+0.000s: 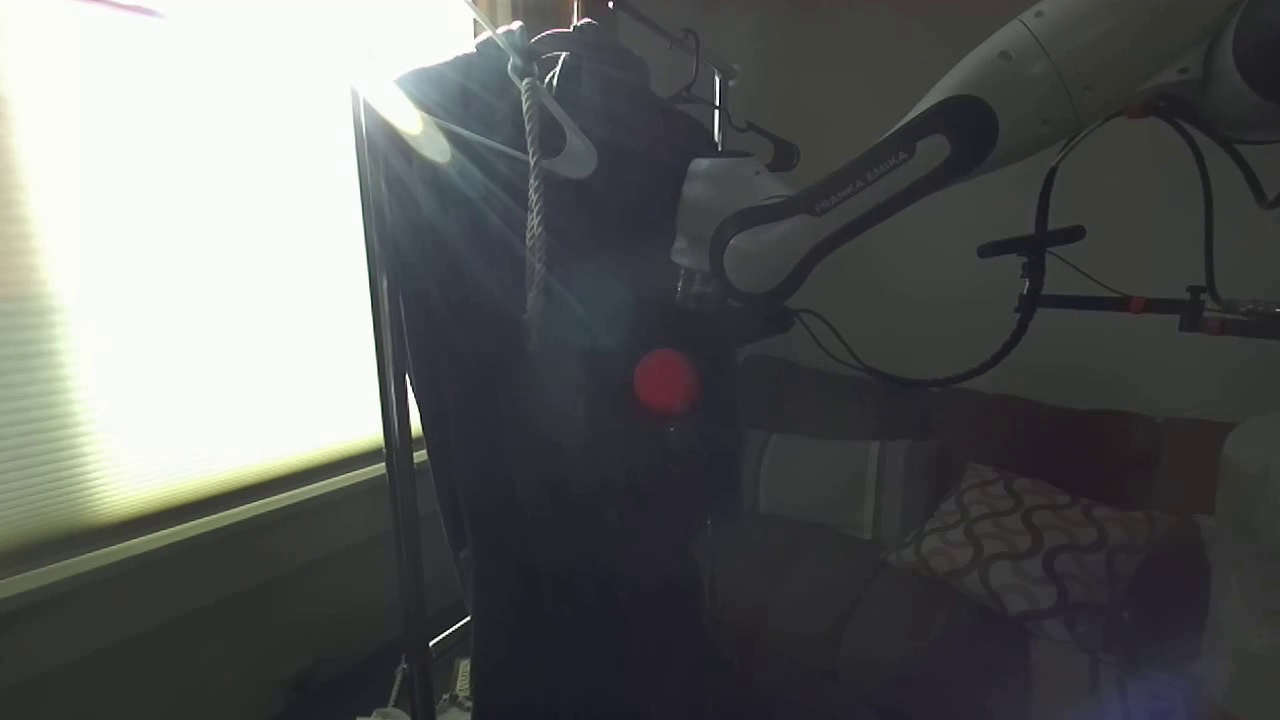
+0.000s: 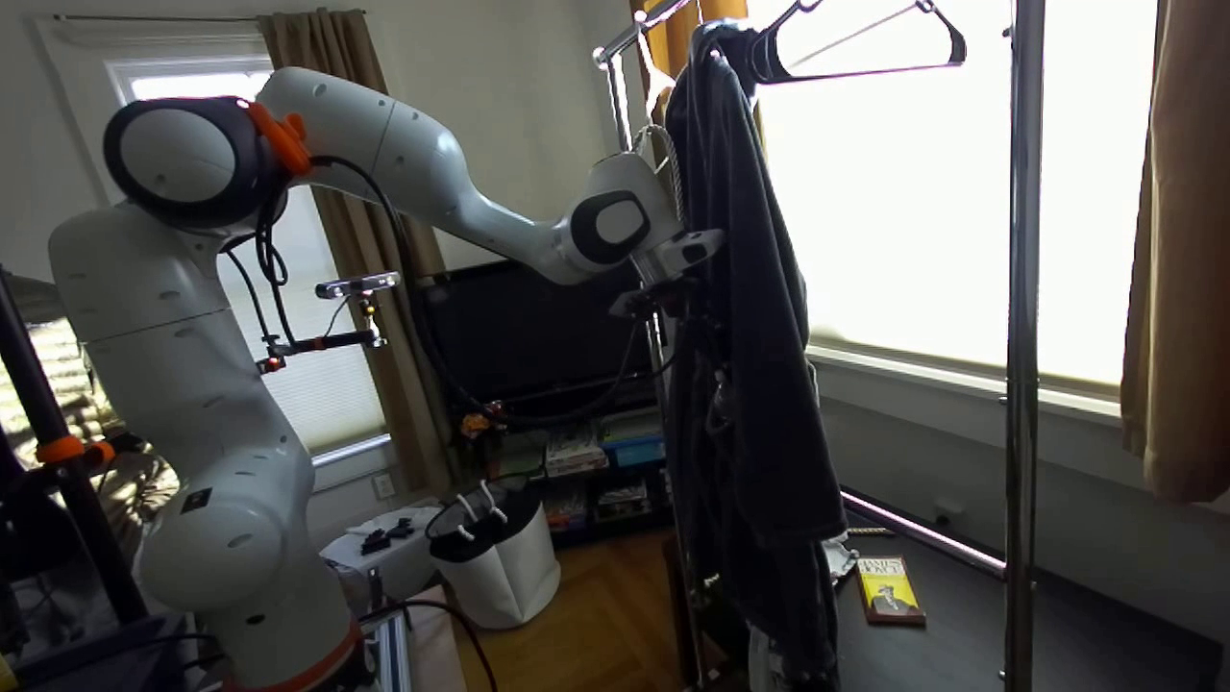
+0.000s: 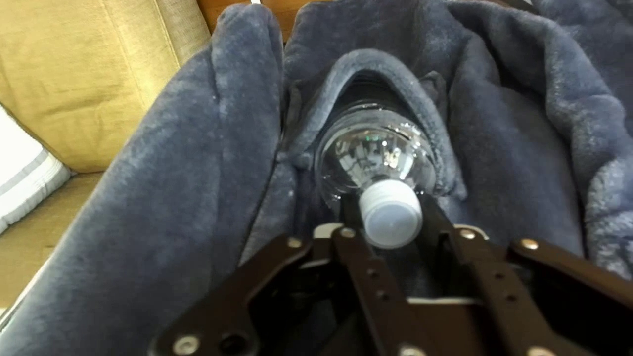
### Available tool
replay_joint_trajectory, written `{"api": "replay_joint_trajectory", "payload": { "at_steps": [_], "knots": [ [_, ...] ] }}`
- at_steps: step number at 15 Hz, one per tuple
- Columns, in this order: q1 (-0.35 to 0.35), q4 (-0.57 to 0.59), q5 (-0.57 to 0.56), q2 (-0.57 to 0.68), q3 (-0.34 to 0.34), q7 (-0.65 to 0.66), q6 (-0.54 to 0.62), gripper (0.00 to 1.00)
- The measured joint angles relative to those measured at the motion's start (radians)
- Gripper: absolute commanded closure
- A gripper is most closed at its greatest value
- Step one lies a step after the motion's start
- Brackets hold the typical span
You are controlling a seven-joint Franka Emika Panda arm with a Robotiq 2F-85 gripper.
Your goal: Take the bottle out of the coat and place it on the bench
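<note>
In an exterior view the coat [image 1: 590,480] hangs at the clothes rack [image 1: 392,400], dim beside a glaring window [image 1: 200,250] to its left; a twisted cord [image 1: 534,190] hangs before its upper part; the arm [image 1: 870,180] comes in from its right, the dark end merging with the cloth; the bench [image 1: 790,560], a wide low seat, stands behind the coat to the right, bearing a patterned pillow [image 1: 1010,550].

In an exterior view the arm reaches the coat's upper half from the left; a book [image 2: 891,591] lies to the coat's right on a low dark surface [image 2: 971,644].

In the wrist view the bottle [image 3: 376,143] sits in the coat's pocket [image 3: 376,57], shoulder and white cap [image 3: 393,217] showing, lower part hidden; the gripper [image 3: 390,210] grasps the bottle at its neck, fingers [image 3: 436,217] on either side.
</note>
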Motion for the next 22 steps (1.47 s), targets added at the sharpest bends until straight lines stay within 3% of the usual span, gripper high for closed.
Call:
{"api": "replay_joint_trajectory", "payload": {
  "at_steps": [5, 15, 22],
  "knots": [
    [0.018, -0.016, 0.0, -0.124, 0.018, -0.001, -0.065, 0.92],
    [0.018, -0.098, -0.003, -0.478, 0.125, 0.049, -0.239, 0.92],
    [0.05, -0.251, 0.149, -0.633, 0.139, 0.044, -0.347, 0.92]
  ]
}}
